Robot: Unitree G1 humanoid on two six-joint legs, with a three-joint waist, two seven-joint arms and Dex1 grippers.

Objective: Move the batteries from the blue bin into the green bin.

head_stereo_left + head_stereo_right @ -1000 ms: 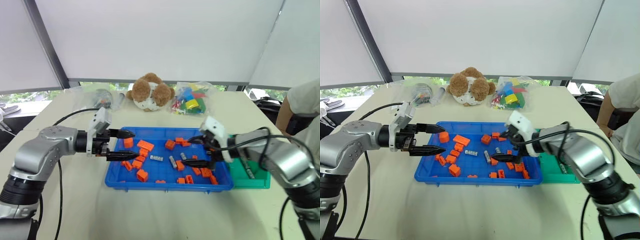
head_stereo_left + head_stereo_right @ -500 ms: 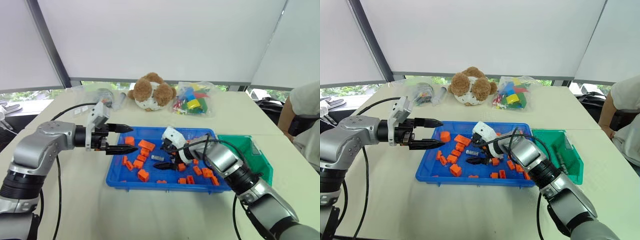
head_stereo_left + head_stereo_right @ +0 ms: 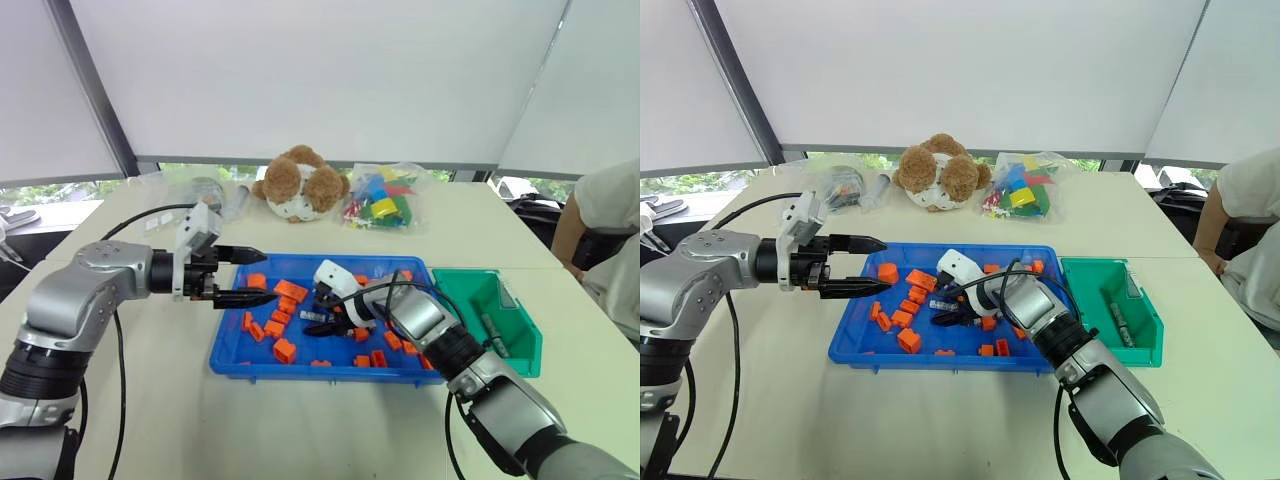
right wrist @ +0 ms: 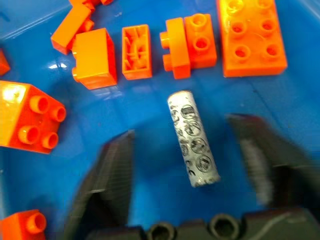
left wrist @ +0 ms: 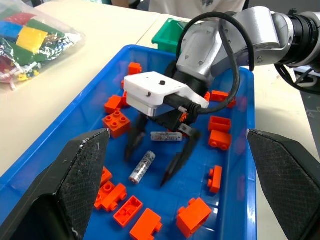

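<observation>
The blue bin (image 3: 330,372) lies mid-table, holding several orange bricks (image 3: 284,350) and batteries. One battery (image 4: 193,137) lies flat on the bin floor between the fingers (image 4: 116,172) of my right gripper (image 5: 145,172). The gripper is lowered over it, open, with a gap on each side. A second battery (image 5: 165,136) lies just beyond it. My left gripper (image 3: 252,276) hovers open and empty over the bin's left rim. The green bin (image 3: 1140,322) stands against the blue bin's right side with a battery (image 3: 1118,325) inside.
A teddy bear (image 3: 300,185), a bag of coloured bricks (image 3: 385,198) and a clear plastic bag (image 3: 200,195) sit along the table's far side. A person (image 3: 610,230) sits at the right edge. Bare tabletop lies in front of the bins.
My right gripper swung left from the blue bin's right end to its middle and sank over a battery, its fingers narrowing. The left gripper stayed put.
</observation>
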